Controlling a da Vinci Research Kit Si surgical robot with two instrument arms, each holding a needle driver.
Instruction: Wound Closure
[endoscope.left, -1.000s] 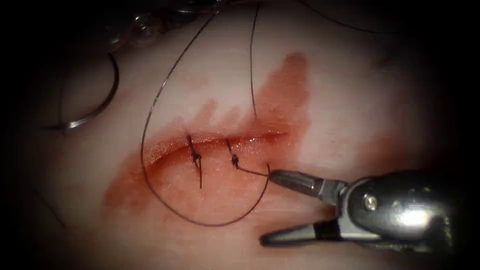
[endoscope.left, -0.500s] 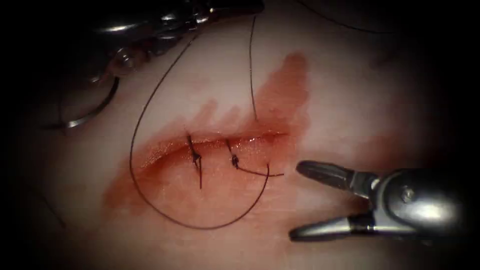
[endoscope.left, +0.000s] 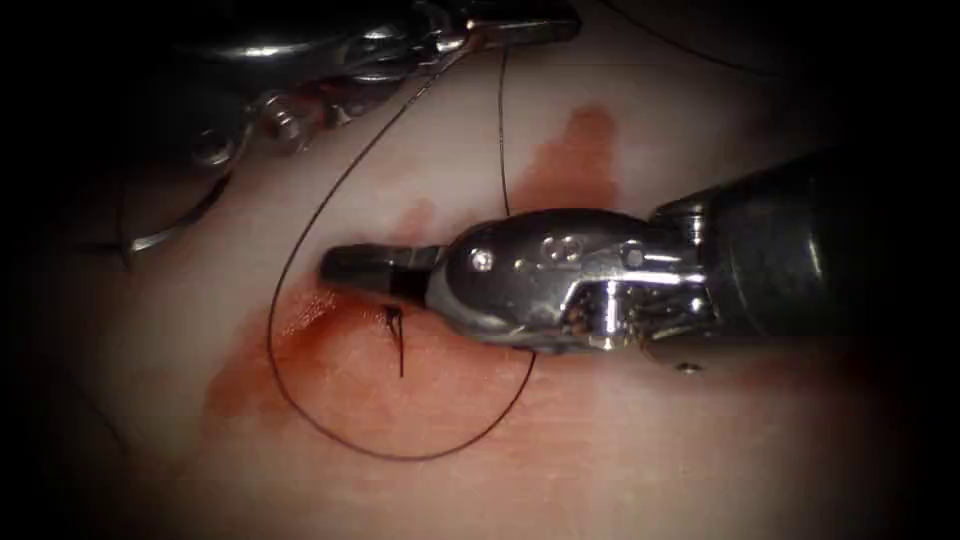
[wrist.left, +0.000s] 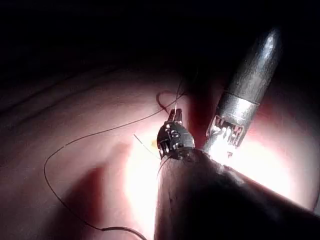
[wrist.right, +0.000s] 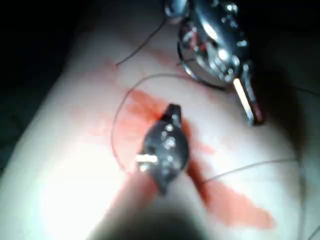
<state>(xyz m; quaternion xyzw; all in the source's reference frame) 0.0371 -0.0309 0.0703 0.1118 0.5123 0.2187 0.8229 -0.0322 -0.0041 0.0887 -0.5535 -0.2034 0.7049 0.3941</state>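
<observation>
- Tissue (endoscope.left: 700, 450) spread over the whole scene, cut (endoscope.left: 310, 300) running left to right at the centre; presumably laid flat to keep both edges within reach.
- Red fluid (endoscope.left: 570, 160) pooled around the cut and streaked far-right.
- Right end effector (endoscope.left: 345, 265) lying along the cut, jaws together, tip near its left end; nothing visibly held.
- Left end effector (endoscope.left: 540, 22) far, above the cut, jaws together, apparently clamped on the thread (endoscope.left: 400, 455), probably to hold slack clear; wide loop draped near the cut.
- Needle (endoscope.left: 180, 225) resting on the tissue far-left, not in it, held by neither.
- 1 knotted stitch (endoscope.left: 393, 318) visible.
- No legible brand or writing.
</observation>
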